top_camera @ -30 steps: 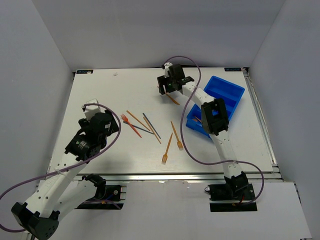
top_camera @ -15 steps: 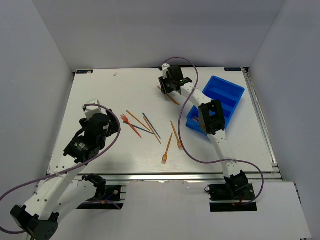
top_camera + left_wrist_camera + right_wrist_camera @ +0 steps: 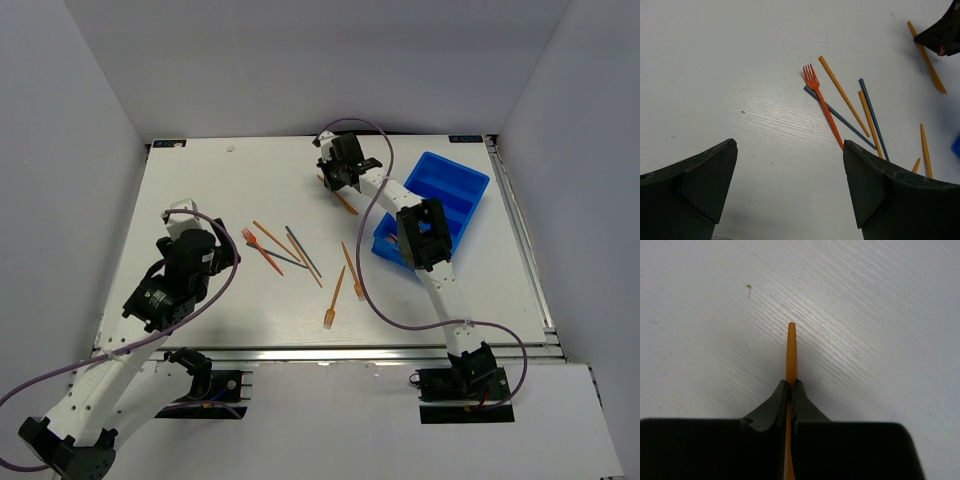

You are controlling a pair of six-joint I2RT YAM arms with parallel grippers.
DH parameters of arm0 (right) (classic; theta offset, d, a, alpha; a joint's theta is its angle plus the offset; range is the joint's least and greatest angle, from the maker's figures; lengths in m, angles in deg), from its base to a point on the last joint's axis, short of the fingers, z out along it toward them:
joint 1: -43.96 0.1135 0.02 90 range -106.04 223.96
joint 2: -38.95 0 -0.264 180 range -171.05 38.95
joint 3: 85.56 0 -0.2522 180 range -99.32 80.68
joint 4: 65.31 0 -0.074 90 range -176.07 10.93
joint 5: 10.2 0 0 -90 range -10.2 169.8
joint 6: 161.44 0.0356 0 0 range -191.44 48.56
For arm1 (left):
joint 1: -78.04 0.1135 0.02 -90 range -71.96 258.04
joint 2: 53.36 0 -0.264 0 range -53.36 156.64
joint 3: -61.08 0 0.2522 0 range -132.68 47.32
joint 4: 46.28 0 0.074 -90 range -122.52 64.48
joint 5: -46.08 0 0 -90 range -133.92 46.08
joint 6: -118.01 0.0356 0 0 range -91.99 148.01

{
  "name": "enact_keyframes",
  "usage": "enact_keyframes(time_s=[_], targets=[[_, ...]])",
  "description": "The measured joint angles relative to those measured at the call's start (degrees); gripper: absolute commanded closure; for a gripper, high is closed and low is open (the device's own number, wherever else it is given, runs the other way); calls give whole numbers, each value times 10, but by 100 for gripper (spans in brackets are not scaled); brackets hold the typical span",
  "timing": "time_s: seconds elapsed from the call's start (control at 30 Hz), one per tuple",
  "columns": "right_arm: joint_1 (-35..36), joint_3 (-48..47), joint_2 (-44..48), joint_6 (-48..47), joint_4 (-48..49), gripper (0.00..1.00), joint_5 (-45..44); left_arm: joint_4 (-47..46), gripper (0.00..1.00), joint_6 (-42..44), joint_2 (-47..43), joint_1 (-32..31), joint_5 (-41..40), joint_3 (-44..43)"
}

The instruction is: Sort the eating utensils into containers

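My right gripper (image 3: 791, 385) is shut on an orange knife (image 3: 791, 347), whose tip pokes out ahead of the jaws over the white table. From above, this gripper (image 3: 335, 181) sits at the far middle, with the knife (image 3: 346, 201) trailing toward the blue tray (image 3: 462, 180). My left gripper (image 3: 790, 146) hangs open over bare table, just left of a loose cluster. That cluster holds a red fork (image 3: 823, 101), orange sticks (image 3: 842, 94) and dark blue sticks (image 3: 871, 115). Two orange forks (image 3: 334, 297) (image 3: 354, 271) lie nearer the middle front.
The blue tray with long compartments stands at the right rear, partly hidden by the right arm's forearm (image 3: 425, 235). Purple cables loop over both arms. White walls close in the table on three sides.
The right gripper's jaws have closed on the orange knife at the far middle. The left arm has shifted slightly, its gripper still open.
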Motion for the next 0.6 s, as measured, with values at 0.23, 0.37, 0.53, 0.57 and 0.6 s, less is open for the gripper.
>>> enact_keyframes(time_s=[0.23, 0.37, 0.53, 0.57, 0.6], targets=[[9, 77, 52, 31, 3, 100, 40, 0, 4, 0, -8, 0, -3, 0], [10, 103, 88, 55, 5, 100, 78, 0, 4, 0, -14, 0, -6, 1], [10, 103, 144, 84, 14, 100, 115, 0, 4, -1, -26, 0, -10, 2], [10, 103, 156, 89, 17, 100, 121, 0, 4, -1, -27, 0, -10, 2], [10, 104, 171, 92, 20, 100, 123, 0, 4, -2, -28, 0, -10, 2]])
